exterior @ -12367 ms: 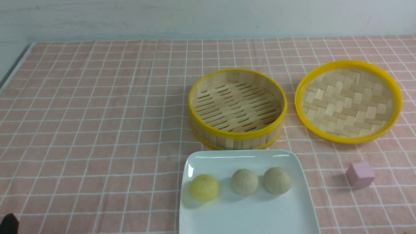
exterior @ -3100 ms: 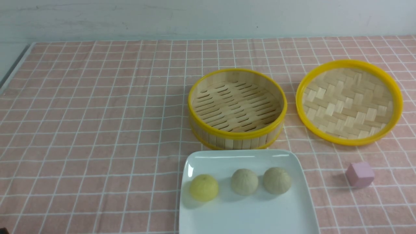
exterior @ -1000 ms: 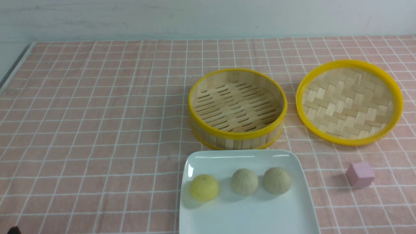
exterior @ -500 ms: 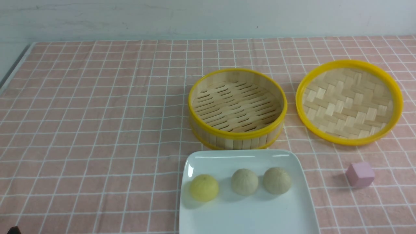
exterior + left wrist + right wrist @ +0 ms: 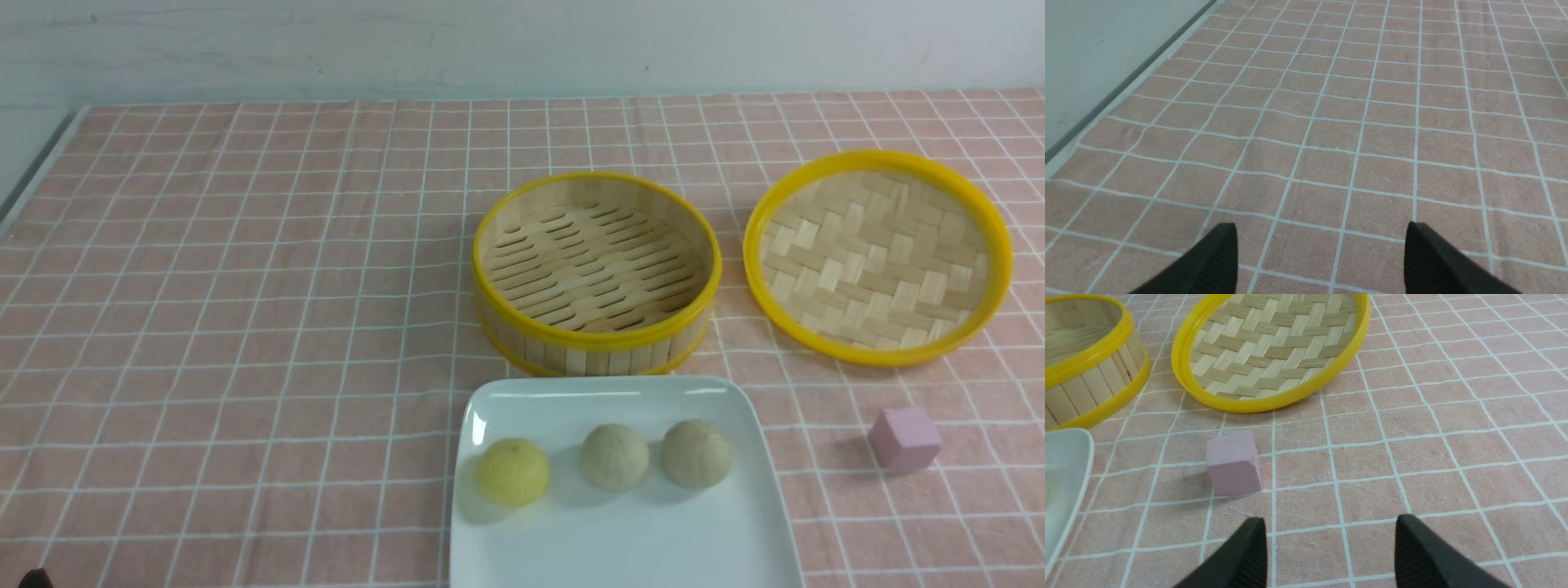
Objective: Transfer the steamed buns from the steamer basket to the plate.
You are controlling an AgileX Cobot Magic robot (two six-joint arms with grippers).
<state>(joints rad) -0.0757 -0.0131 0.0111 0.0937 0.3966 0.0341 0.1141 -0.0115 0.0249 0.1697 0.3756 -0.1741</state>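
The work surface is covered by a pink checked tablecloth (image 5: 245, 286), on which all items are laid out within reach of both arms. The plate (image 5: 620, 555) is positioned nearest the robot, directly in front of the steamer basket (image 5: 598, 269), presumably so that each transfer is kept short. The basket is seen to be empty, its slotted floor fully exposed. Its woven lid (image 5: 878, 255) is set aside to the right, interior facing up, apart from the basket, which leaves the basket opening unobstructed.

All three steamed buns (image 5: 615, 456) are found on the plate, arranged in a row near its far edge: the yellow bun (image 5: 513, 471) on the left, two beige ones to its right, none touching. The task is therefore judged complete.

A pink cube (image 5: 1233, 462) is located on the cloth beside the plate and is not part of the task.

The left gripper (image 5: 1316, 257) is held above bare cloth with jaws spread wide and nothing between them. The right gripper (image 5: 1331, 551) is likewise parked with jaws apart and empty, near the cube, clear of the plate.
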